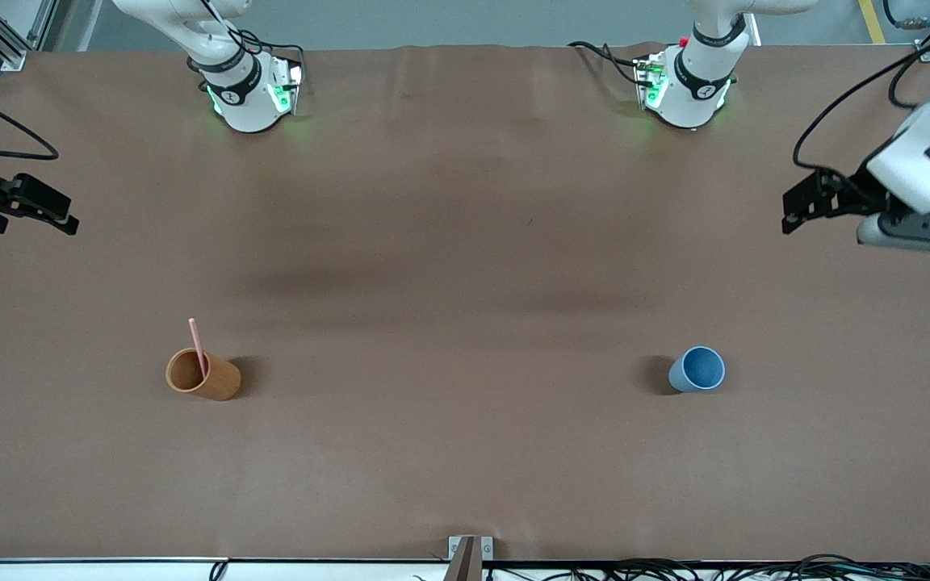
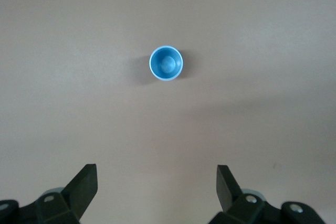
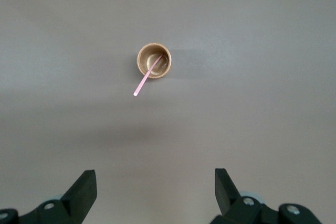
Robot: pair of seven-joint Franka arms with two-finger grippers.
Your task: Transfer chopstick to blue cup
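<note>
A brown cloth (image 1: 465, 266), matte and faintly creased, covers the whole table. On it stand two cups and one stick.

The orange cup (image 1: 203, 375), a plain straight cylinder, sits toward the right arm's end of the table. One thin pale-pink stick (image 1: 198, 345) stands in it, its foot on the cup's floor and its shaft leaning on the rim, the free end tilted toward about 11 o'clock in the front view. The blue cup (image 1: 697, 369), small, round and slightly tapered, light outside and darker inside, stands upright and holds nothing. It sits toward the left arm's end, well apart from the orange cup and about as near the front camera. Bare cloth lies between the two cups.

Two grippers, both up in the air. The left gripper (image 2: 157, 190) hangs over the cloth at its own end of the table, fingers spread wide, gripping nothing. The right gripper (image 3: 156, 190) hangs over the cloth at its end, fingers likewise wide and holding nothing. Each wrist view looks straight down into its own cup.
</note>
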